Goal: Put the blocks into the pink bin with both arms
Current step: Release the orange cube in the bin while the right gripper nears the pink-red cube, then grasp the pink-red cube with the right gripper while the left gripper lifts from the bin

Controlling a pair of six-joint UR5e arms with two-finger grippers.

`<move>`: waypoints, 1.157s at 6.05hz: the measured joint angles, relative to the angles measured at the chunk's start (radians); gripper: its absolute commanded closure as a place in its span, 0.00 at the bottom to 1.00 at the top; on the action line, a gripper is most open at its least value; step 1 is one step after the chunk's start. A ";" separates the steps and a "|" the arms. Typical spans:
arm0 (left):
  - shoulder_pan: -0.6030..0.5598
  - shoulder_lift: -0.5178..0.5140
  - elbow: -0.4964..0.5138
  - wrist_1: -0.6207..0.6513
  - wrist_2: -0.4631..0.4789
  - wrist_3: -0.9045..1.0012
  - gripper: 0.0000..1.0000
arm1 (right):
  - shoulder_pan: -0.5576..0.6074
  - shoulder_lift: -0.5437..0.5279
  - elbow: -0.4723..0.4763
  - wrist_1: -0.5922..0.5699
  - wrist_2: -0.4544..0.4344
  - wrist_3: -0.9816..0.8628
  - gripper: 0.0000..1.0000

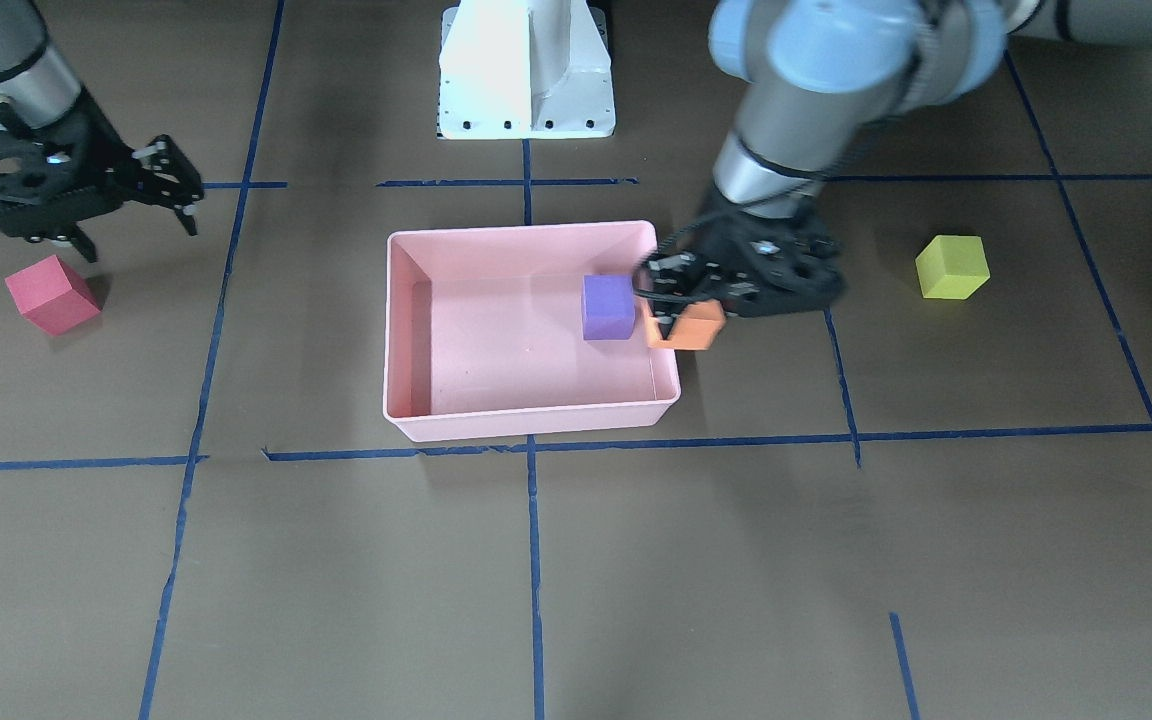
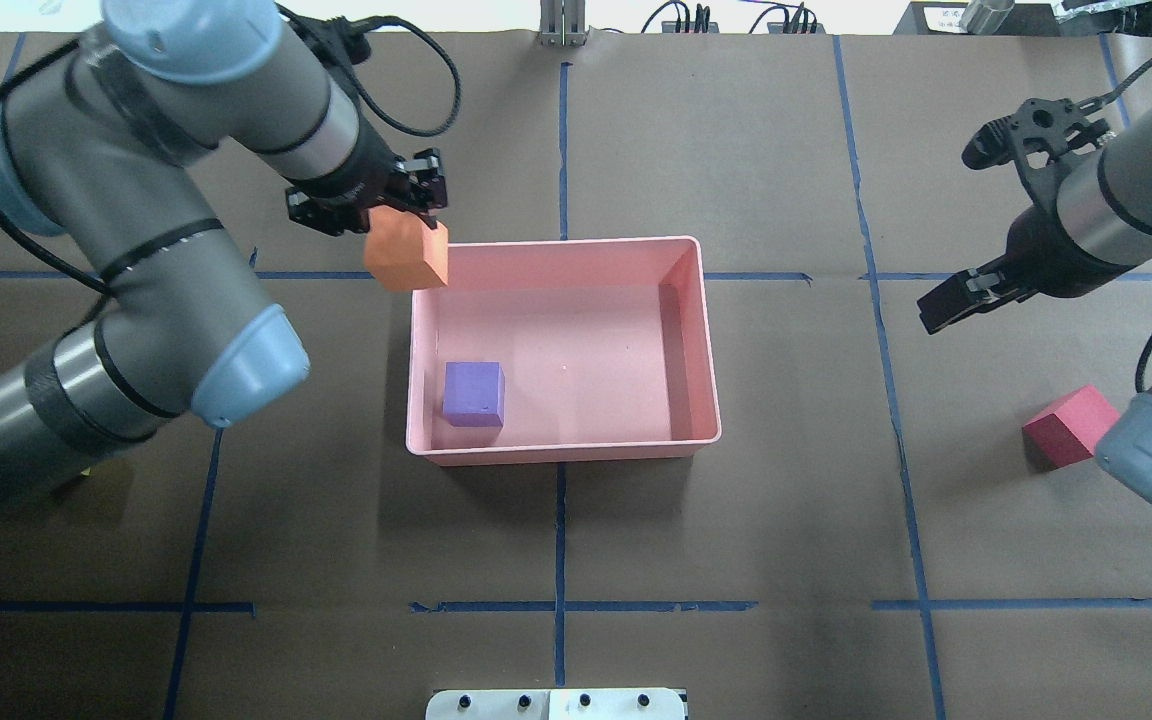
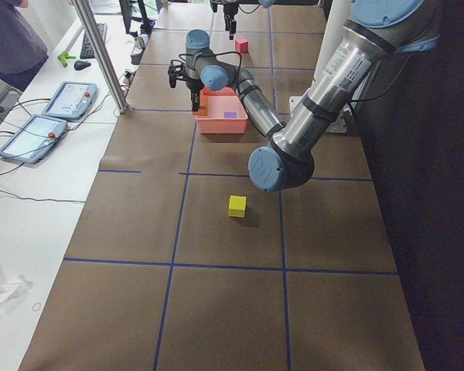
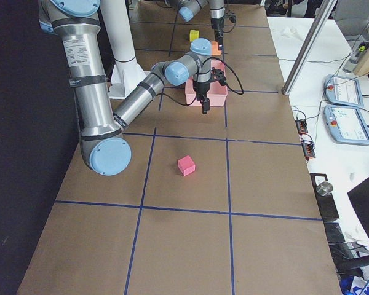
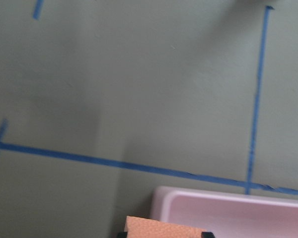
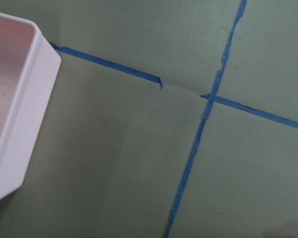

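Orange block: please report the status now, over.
Left gripper shut on orange block, at corner of pink bin, not inside. Right gripper open, empty. Purple block in bin; path looks clear.

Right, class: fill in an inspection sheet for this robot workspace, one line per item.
Surface: table covered in brown paper with a blue tape grid.
Job's things: purple block inside pink bin; orange block held by the bin's corner; red block and yellow-green block on the table, outside the bin.
Clutter: nothing seen.
Grippers: left gripper shut on orange block; right gripper open, empty, near the red block.
Cables: black cable looping off the left arm.
Surroundings: white pedestal; side bench with pendants.
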 measured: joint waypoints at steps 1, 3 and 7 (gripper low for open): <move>0.063 -0.038 0.031 0.008 0.067 -0.046 0.00 | 0.011 -0.097 0.003 0.106 0.004 -0.030 0.00; 0.101 -0.054 0.052 0.011 0.113 -0.068 0.00 | 0.015 -0.276 -0.033 0.348 0.002 -0.050 0.00; 0.105 -0.049 0.046 0.010 0.117 -0.070 0.00 | -0.005 -0.355 -0.290 0.692 -0.007 -0.123 0.00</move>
